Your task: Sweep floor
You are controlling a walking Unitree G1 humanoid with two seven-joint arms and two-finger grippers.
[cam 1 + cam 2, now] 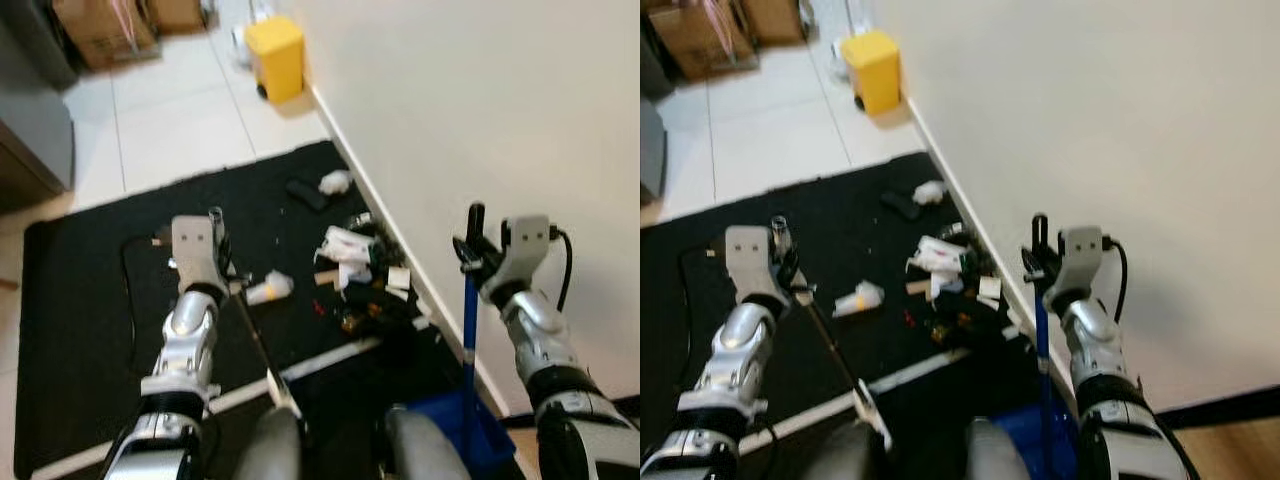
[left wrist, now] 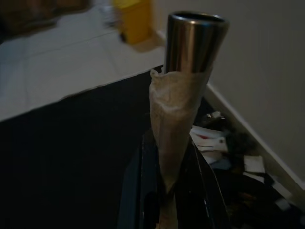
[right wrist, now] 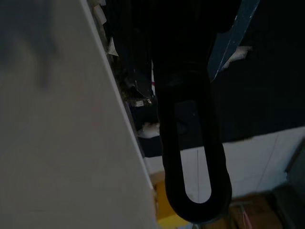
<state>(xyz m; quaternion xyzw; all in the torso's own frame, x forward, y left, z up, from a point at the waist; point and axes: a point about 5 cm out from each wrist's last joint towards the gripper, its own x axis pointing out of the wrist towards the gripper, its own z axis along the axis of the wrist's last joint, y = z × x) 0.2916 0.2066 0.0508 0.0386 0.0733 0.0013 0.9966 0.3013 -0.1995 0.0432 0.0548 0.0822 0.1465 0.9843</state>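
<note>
Black mat (image 1: 90, 300): left gripper (image 1: 216, 225) clamped on taped metal broom handle (image 1: 255, 335), right gripper (image 1: 474, 243) clamped on blue dustpan handle (image 1: 469, 320), crumpled litter (image 1: 352, 265) between.

Broom handle (image 2: 195, 43): glossy metal tube, its shaft wrapped in dull, wrinkled brownish tape (image 2: 174, 124). Dustpan (image 1: 460, 425) and its pole (image 1: 469, 310): smooth blue plastic, topped by a black looped grip (image 3: 193, 157) with a slight sheen. Mat (image 1: 90, 300) matt black and cloth-like; floor tiles (image 1: 170, 110) pale, faintly glossy; bin (image 1: 275, 55) smooth yellow plastic; litter (image 1: 345, 250) mostly crumpled paper
</note>
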